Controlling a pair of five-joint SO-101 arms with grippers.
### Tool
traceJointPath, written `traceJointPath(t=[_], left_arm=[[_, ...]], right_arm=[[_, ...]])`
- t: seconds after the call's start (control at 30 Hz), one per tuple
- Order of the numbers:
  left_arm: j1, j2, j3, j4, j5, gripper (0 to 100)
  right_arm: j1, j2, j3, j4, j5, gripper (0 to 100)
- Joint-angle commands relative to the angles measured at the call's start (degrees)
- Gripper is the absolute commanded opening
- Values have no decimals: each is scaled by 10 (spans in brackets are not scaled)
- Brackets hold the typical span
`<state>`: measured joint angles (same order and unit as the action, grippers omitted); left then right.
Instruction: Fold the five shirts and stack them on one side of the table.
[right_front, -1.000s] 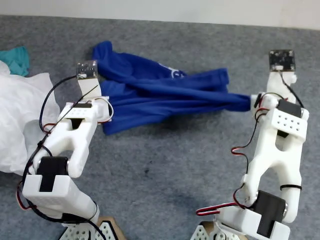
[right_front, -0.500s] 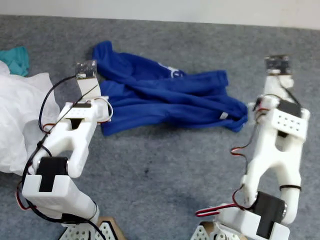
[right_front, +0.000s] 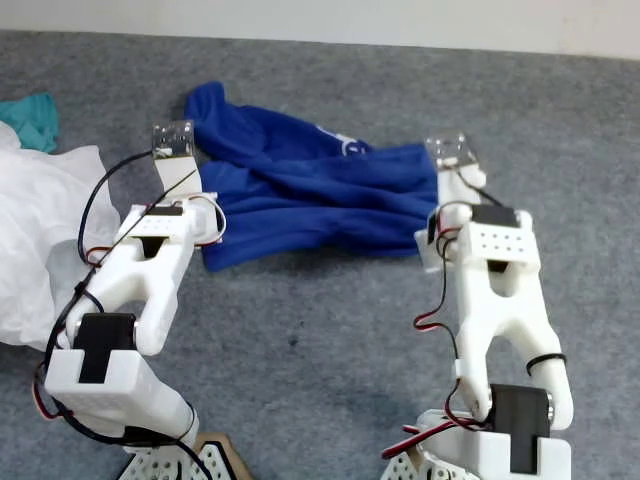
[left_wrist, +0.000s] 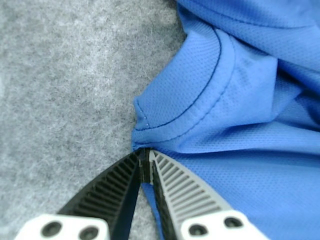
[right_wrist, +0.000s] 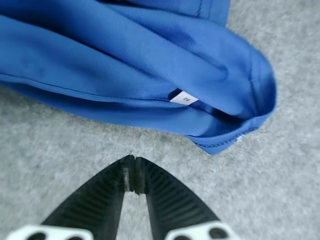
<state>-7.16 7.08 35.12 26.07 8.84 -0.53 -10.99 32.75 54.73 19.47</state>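
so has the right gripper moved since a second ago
Yes: the right gripper let go of the blue shirt and shifted left, toward the unmoved left arm.

White arms (right_front: 150, 270), black servos (right_front: 100, 345), ribbed black-grey left hand (left_wrist: 144, 153)

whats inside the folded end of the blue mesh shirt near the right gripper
A small white tag sits just inside the folded end of the blue mesh shirt, beside a dark gap. Deeper in, the fabric layers cover whatever else is there.
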Motion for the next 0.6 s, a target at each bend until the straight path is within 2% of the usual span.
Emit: traceJointPath(t=[0.0, 0.23, 0.57], left_arm=[[0, -1, -23, -7, -4, 7], [0, -1, -23, -6, -4, 7], [13, -5, -25, -4, -5, 7]], right_arm=[[-6, -21, 42, -101, -5, 5], [-3, -21, 124, -236, -3, 5], [17, -22, 129, -252, -4, 5]])
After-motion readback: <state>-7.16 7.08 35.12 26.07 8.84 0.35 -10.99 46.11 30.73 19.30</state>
